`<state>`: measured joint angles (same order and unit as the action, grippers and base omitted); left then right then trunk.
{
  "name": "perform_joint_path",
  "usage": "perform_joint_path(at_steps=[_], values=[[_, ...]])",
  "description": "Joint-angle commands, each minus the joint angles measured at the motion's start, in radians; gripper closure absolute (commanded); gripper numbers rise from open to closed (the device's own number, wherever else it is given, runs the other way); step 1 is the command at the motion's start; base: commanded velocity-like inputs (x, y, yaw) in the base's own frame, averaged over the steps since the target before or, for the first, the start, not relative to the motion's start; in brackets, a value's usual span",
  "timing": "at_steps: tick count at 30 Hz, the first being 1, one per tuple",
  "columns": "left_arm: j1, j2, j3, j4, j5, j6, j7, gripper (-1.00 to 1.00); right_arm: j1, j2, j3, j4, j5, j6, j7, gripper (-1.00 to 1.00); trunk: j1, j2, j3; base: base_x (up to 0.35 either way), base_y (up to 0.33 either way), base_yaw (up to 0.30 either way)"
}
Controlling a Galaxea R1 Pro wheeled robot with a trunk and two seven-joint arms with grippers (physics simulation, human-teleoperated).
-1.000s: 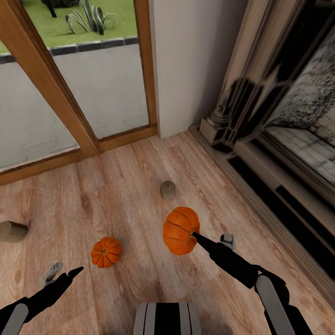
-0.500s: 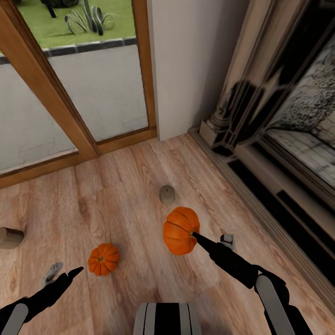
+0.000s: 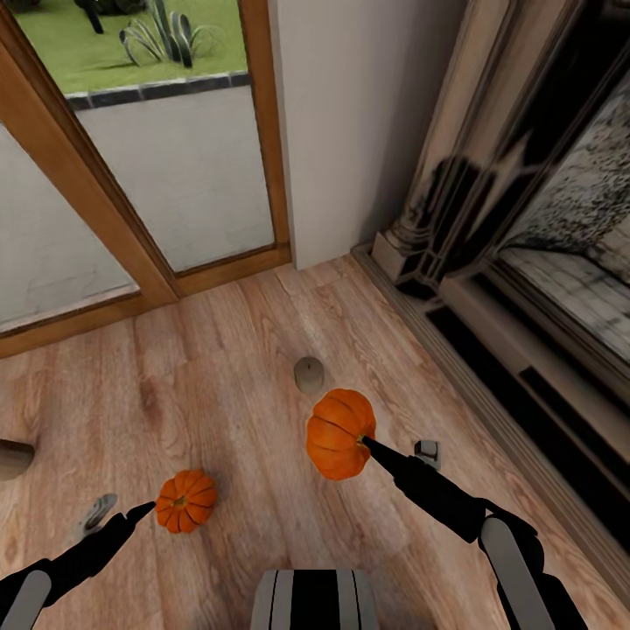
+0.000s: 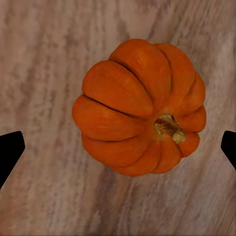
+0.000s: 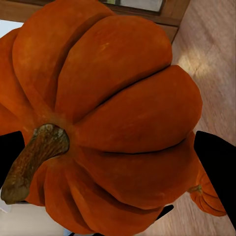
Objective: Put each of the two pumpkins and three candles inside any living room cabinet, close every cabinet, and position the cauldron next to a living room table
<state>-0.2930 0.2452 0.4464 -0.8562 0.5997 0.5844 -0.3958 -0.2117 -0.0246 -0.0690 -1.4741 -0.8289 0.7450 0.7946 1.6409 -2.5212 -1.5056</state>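
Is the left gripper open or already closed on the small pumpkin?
Open. The left gripper has its fingertips spread wide at either side of the small pumpkin, which lies untouched on the wood floor.

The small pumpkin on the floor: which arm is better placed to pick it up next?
The left. The left gripper hangs open beside the small pumpkin, which sits between its fingertips in the wrist view, while the right gripper already holds the larger pumpkin.

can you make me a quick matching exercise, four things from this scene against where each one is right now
Things:
1. larger pumpkin
2. smaller pumpkin
3. upright candle
4. left gripper

Places:
A. on the floor, beyond the larger pumpkin
B. held in the right gripper
C. open, over the smaller pumpkin
D. on the floor, under the left gripper

Pairs: 1-B, 2-D, 3-A, 4-C
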Motion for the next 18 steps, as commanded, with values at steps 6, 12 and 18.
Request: perform_joint_path(at_steps=[6,12,18], values=[[0.0,0.003,0.006,-0.001,0.005,0.0,-0.001,-1.0,0.0,0.0,0.0,0.0,-0.001,0.0,-0.001,1.0,0.001,-0.001,-0.012,0.004,-0.003,0.0],[0.0,0.014,0.012,-0.001,0.005,0.002,-0.047,-1.0,0.0,0.0,0.005,0.002,-0.002,-0.03,0.002,1.0,0.004,-0.002,-0.035,0.0,0.0,0.0],[0.0,0.014,0.012,0.0,0.005,0.001,-0.059,-1.0,0.001,-0.003,0.008,0.001,-0.002,-0.065,0.01,1.0,0.006,-0.003,-0.05,0.0,0.0,0.0]])
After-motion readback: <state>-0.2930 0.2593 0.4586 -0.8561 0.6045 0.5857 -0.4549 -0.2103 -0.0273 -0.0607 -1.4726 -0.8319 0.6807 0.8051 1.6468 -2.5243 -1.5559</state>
